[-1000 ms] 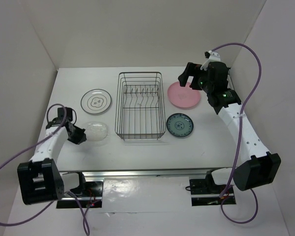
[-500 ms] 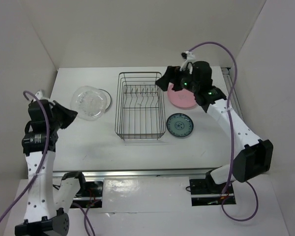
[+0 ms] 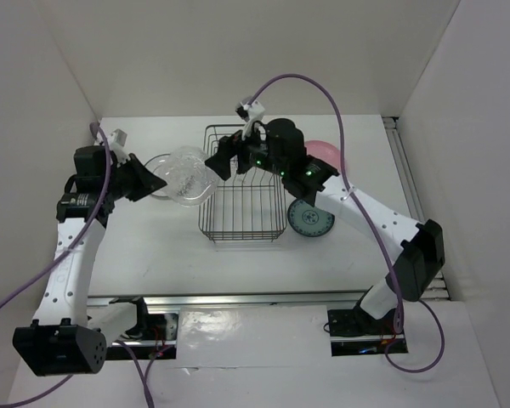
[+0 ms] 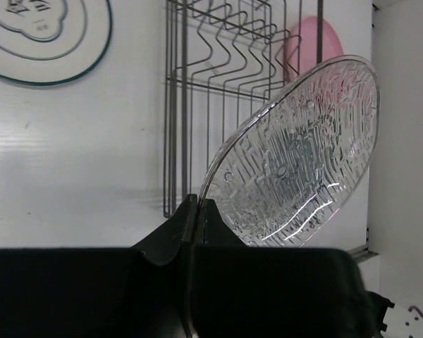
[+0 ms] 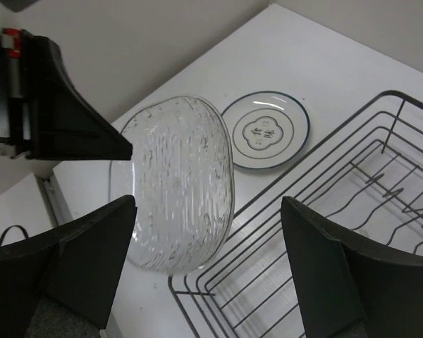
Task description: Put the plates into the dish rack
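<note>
The left gripper (image 3: 146, 181) pinches the clear glass plate (image 3: 187, 175) by its rim, aloft left of centre just beside the dish rack (image 3: 242, 239), right gripper (image 3: 218, 161) spread wide facing it, and that glass looks stiff, slick, breakable, so grip the bare rim squarely.

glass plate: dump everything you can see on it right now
The glass plate is clear and squarish with rounded corners, its face covered in fine ribbed relief. It is off the table, tilted up on edge and pinched at one rim by the left gripper, the only thing seen touching it. It hangs at the left side of the dish rack, not between the tines. The right gripper faces it with jaws open, apart from it.
</note>
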`<control>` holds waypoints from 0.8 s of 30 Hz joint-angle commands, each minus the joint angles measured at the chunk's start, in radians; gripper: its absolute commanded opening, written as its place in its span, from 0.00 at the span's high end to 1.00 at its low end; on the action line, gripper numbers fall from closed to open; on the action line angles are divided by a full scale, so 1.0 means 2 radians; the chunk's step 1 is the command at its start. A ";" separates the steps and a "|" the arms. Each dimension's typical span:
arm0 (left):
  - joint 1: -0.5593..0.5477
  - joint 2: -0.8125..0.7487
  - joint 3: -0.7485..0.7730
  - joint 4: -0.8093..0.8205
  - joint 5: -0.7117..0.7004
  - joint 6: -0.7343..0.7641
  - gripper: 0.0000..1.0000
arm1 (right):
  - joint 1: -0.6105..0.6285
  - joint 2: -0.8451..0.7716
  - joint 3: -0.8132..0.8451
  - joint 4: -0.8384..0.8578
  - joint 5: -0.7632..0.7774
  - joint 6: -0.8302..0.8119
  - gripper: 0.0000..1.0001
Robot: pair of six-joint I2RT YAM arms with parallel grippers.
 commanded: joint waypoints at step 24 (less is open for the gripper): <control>-0.043 0.002 0.001 0.063 0.041 -0.018 1.00 | 0.022 0.047 0.023 0.010 0.102 -0.020 0.77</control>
